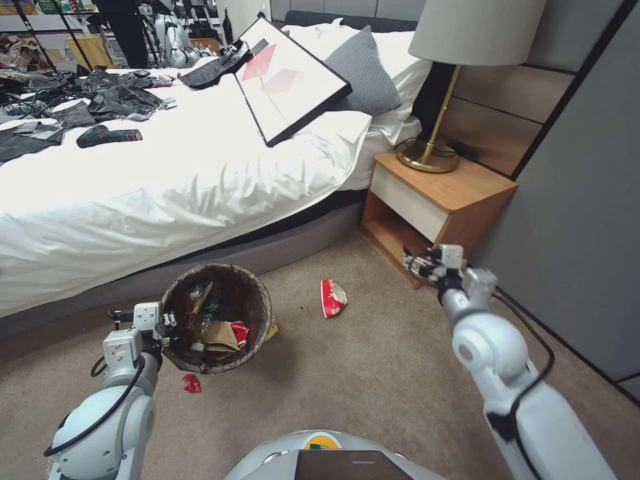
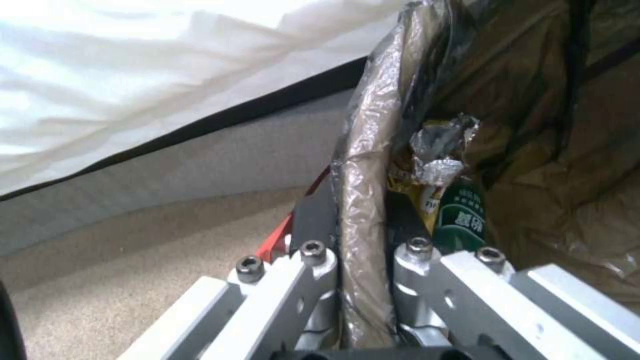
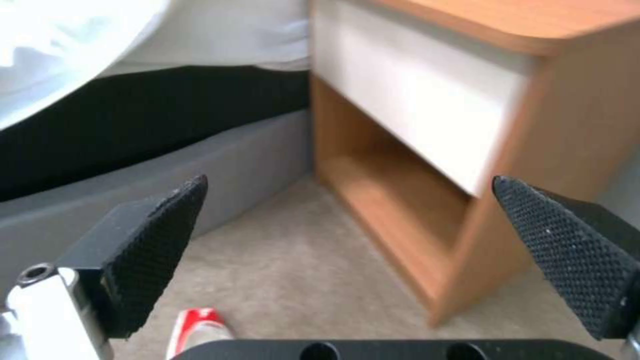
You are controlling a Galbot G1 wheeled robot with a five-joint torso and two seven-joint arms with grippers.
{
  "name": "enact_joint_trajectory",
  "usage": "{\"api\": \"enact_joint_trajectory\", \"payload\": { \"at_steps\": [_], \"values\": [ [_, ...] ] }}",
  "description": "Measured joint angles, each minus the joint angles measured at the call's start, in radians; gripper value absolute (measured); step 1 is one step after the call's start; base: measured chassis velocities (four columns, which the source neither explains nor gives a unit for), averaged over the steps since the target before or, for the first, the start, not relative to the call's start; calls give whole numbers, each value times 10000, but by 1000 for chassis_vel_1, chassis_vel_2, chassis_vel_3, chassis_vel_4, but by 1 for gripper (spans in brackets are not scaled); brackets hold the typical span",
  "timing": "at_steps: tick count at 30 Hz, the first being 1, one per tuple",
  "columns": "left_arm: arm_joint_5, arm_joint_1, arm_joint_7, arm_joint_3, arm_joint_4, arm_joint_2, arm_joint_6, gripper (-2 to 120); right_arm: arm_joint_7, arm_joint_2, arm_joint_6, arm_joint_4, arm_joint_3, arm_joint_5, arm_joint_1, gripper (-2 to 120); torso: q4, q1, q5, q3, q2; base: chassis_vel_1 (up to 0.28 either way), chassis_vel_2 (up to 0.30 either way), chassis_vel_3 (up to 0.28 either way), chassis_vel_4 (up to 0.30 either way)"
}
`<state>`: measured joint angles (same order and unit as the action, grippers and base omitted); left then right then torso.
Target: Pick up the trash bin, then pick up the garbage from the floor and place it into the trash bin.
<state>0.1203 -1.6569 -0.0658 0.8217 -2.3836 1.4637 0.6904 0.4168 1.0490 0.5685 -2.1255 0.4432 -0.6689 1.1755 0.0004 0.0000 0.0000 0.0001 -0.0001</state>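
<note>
Red-white wrapper [image 1: 333,297] between both hands.

More than one item carries print. Inside the trash bin [image 2: 533,125], at roughly 3 o'clock in the left wrist view, a bottle [image 2: 460,220] bears a green label with white East Asian characters; the characters are too blurred to read. The red-and-white wrapper [image 1: 333,297] on the carpet shows print that is not legible. No numbers or signs are legible elsewhere.
</note>
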Motion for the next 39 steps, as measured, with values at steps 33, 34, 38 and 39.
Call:
{"api": "enact_joint_trajectory", "payload": {
  "at_steps": [33, 34, 38, 39],
  "values": [
    [-114, -57, 113, 173, 160, 26, -4, 4, -688, 1005, 723, 5833, -3957, -2194, -5076, 100, -1, 0, -1, -1, 0, 0, 0, 0, 0],
    [-113, -62, 113, 174, 159, 25, -5, 4, -766, 1010, 711, 5781, -3957, -2119, -5015, 100, -3, 0, -2, -1, 0, 0, 0, 0, 0],
    [-114, -58, 113, 192, 159, 27, -7, 4, -1105, 970, 618, 5700, -3937, -1886, -4861, 100, -6, 0, -1, -1, 0, 0, 0, 0, 0],
    [-114, -58, 114, 192, 167, 34, -9, 4, -1192, 967, 606, 5683, -3926, -1866, -4820, 100, -6, 0, 0, -1, 0, 0, 0, 0, 0]
  ]
}}
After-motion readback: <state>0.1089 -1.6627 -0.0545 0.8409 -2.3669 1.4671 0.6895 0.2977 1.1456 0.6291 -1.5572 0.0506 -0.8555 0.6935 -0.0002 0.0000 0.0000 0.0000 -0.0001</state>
